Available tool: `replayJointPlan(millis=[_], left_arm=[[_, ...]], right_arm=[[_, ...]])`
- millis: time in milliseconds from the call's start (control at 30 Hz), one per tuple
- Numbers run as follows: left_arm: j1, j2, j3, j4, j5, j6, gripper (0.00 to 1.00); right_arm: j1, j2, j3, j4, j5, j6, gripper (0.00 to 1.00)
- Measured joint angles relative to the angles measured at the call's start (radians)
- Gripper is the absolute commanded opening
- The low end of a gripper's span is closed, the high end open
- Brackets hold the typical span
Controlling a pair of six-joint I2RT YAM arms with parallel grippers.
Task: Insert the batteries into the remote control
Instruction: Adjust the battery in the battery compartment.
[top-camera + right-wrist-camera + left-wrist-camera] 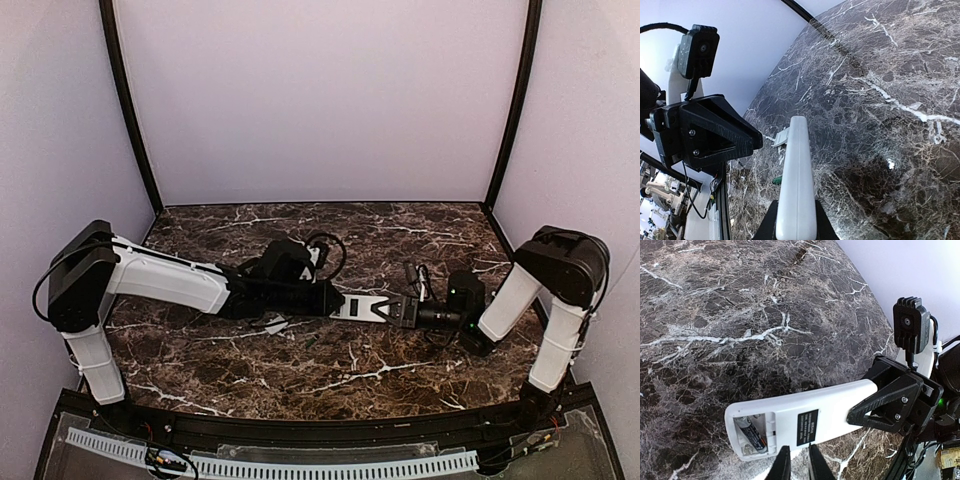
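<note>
In the top view your two arms meet over the tabletop point(400, 230). The remote control point(365, 307) spans the gap between them with its long axis running left to right. The right tool point(408, 312) is on its right end, and the left tool point(335, 300) is touching or just beside its left end. A white flat piece point(275, 323), probably the cover, and a small dark slim piece point(309, 343), possibly a loose battery, lie on the tabletop close by the left arm. In the left wrist view you look onto the remote's white back. The recess point(742, 442) at its free end is uncovered; one of the batteries point(754, 434) lies inside, and the slot beside it looks unfilled. Your left tool's fingers point(782, 465) stand a narrow gap apart at the remote's near edge, with the recess just up and to their left. You cannot tell whether they pinch anything. In the right wrist view the right tool point(796, 222) is clamped on the remote's end, and the remote stretches straight away from it, apparently off the tabletop. The recess end points at your left arm, which is by far the nearer one.
</note>
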Motion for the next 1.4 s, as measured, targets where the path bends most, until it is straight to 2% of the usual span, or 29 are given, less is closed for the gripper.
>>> replayJointPlan(millis=[767, 1400], left_arm=[[0.003, 0.016, 0.016, -0.033, -0.04, -0.059, 0.16], [0.01, 0.043, 0.032, -0.054, -0.049, -0.099, 0.11]], right_arm=[[0.004, -0.05, -0.016, -0.004, 0.008, -0.019, 0.0], [0.026, -0.075, -0.033, 0.006, 0.036, -0.042, 0.0]])
